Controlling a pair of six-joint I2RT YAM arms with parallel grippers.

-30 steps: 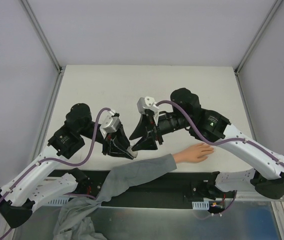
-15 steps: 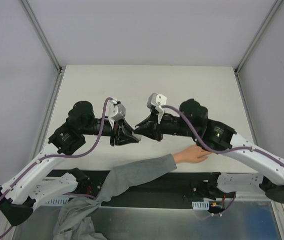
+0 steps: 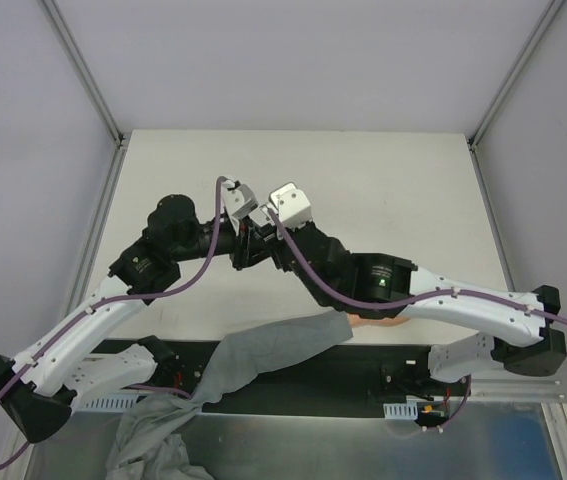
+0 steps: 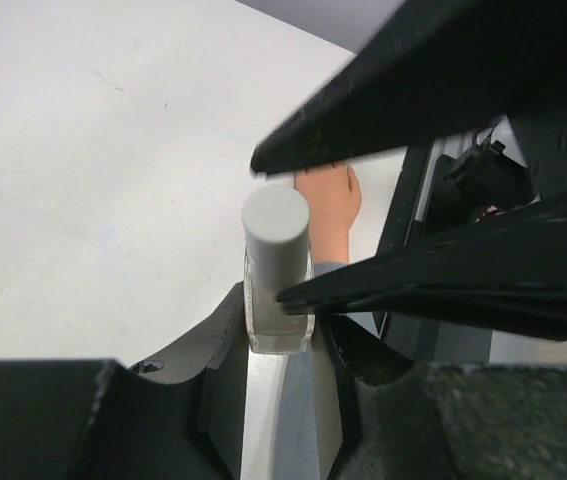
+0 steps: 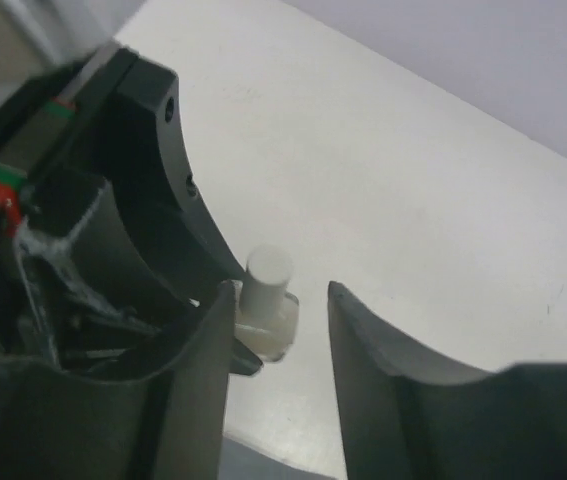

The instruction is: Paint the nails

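Observation:
My left gripper (image 3: 241, 252) is shut on a small clear bottle with a whitish cap (image 4: 276, 270) and holds it above the table. My right gripper (image 3: 268, 250) is open and meets it tip to tip. In the right wrist view the bottle (image 5: 266, 300) stands between the right gripper's (image 5: 280, 292) fingers, close against the left one. The pale peach hand (image 4: 328, 200) lies on the table beyond the bottle. From above it is mostly hidden under my right arm, with only a sliver (image 3: 368, 320) showing. The nails are too small to make out.
The grey sleeve (image 3: 283, 345) runs from the table's near edge toward the hand. My right arm (image 3: 443, 305) stretches across the near right of the white table (image 3: 383, 180). Frame posts stand at the back corners.
Both grippers have moved toward the back of the table and now overlap. The left one carried the bottle along. My right arm now covers the hand.

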